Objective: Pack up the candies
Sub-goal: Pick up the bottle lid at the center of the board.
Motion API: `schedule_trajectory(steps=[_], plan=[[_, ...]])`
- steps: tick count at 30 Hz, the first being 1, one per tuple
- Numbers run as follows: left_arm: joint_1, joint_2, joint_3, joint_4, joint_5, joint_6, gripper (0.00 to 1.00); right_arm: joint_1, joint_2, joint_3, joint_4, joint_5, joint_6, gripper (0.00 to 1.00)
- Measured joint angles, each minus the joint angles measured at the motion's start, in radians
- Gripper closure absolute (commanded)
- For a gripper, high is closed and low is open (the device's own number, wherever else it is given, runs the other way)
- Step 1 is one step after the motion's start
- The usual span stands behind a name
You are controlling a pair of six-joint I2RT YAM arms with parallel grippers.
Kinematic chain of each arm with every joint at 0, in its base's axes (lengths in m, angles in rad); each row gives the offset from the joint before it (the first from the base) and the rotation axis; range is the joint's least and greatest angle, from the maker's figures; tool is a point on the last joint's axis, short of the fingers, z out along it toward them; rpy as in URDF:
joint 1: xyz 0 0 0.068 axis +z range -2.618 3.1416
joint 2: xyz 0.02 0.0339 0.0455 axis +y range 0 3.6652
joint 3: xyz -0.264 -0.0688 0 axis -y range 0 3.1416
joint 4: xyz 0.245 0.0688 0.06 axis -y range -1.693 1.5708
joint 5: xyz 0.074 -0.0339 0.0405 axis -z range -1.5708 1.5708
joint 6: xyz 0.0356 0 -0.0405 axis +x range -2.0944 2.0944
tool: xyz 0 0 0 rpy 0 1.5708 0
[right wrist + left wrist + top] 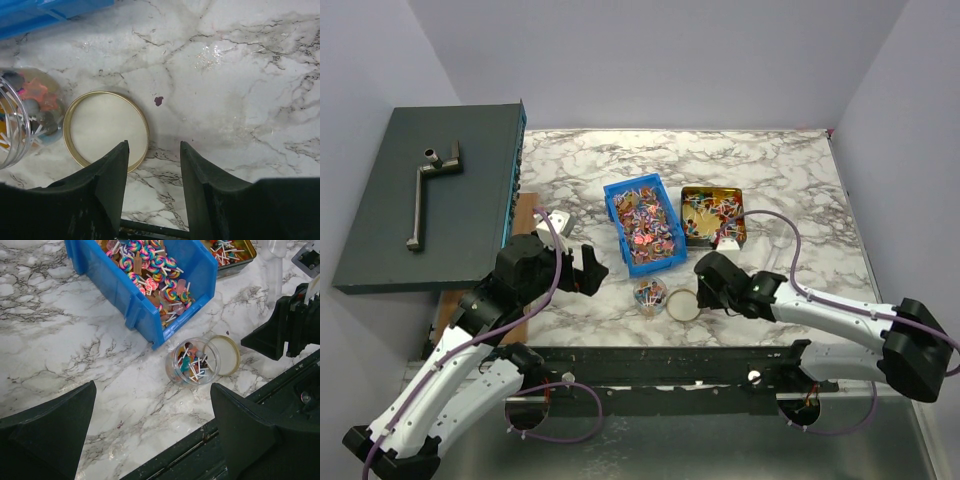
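- Marbled glossy surface [770,170] from above: candies [643,222] heaped in a blue plastic bin [611,215], more in a gold tin [744,230]; bare room beyond.
- Left wrist: left end effector [152,440] spread wide, empty; a clear round jar [192,361] of candies lies ahead.
- Right wrist: right end effector [154,175] parted, empty; a round gold lid [106,127] lies just left.

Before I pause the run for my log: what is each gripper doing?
Left gripper: open, empty.
Right gripper: partly open, empty, near the lid.

Candies [645,222] in bin [612,215]; jar [650,294] before it, lid [683,304] right (apparently touching).
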Motion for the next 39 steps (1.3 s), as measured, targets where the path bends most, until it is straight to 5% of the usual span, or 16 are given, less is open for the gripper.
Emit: schedule_trajectory(steps=[28,39], plan=[[0.000,-0.026,0.000,0.000,0.003,0.000,0.01,0.010,0.225,0.045,0.086,-0.018,-0.020,0.85],[0.000,-0.035,0.000,0.000,0.004,0.000,0.01,0.010,0.225,0.028,0.125,-0.057,-0.040,0.89]])
